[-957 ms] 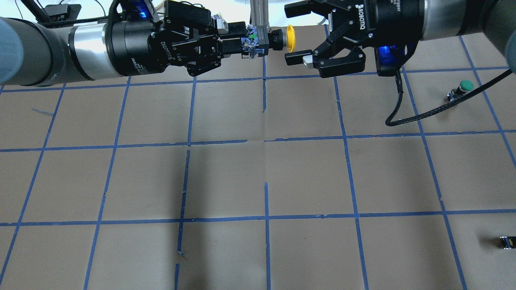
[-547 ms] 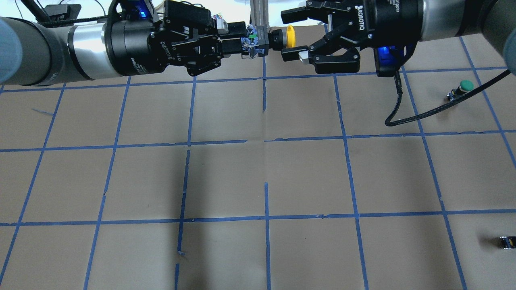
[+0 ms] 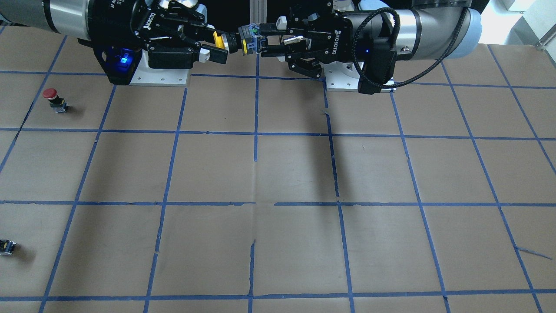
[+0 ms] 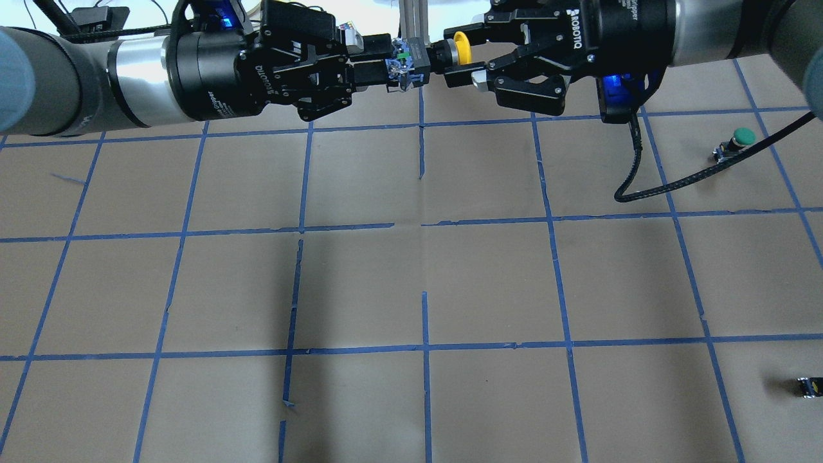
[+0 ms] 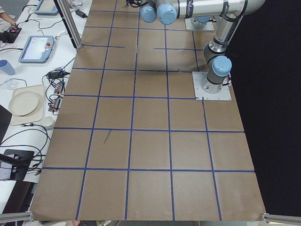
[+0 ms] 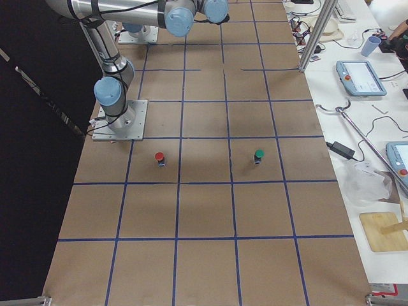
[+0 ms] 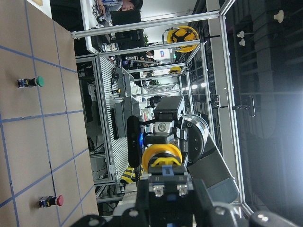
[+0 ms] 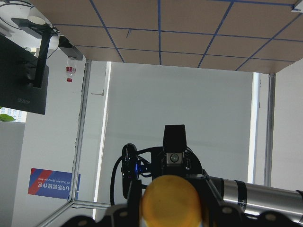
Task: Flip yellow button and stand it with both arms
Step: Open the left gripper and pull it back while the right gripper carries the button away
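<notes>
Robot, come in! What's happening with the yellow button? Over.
Left gripper shut on yellow button, midair. Right gripper around its cap, grip unclear. Red button far aside, not in the way.

- Table point(image 4: 488, 283) covered in brown paper, marked into squares by blue tape lines point(image 3: 256, 134)
- White bench point(image 5: 27, 70) along one long edge, carrying tablets point(image 5: 38, 48), pale plates point(image 5: 24, 104) and loose cables point(image 5: 55, 75)
- Aluminium post point(image 5: 70, 26) rising at that edge
- Black backdrop point(image 6: 32, 159) along the opposite edge
- Left wrist view: metal racks point(image 7: 118, 109), yellow helmets point(image 7: 180, 35), a row of bright lamps point(image 7: 196, 86)
- Right wrist view: bright white wall point(image 8: 180, 94), dark monitor point(image 8: 21, 78), blue sign point(image 8: 49, 185)
</notes>
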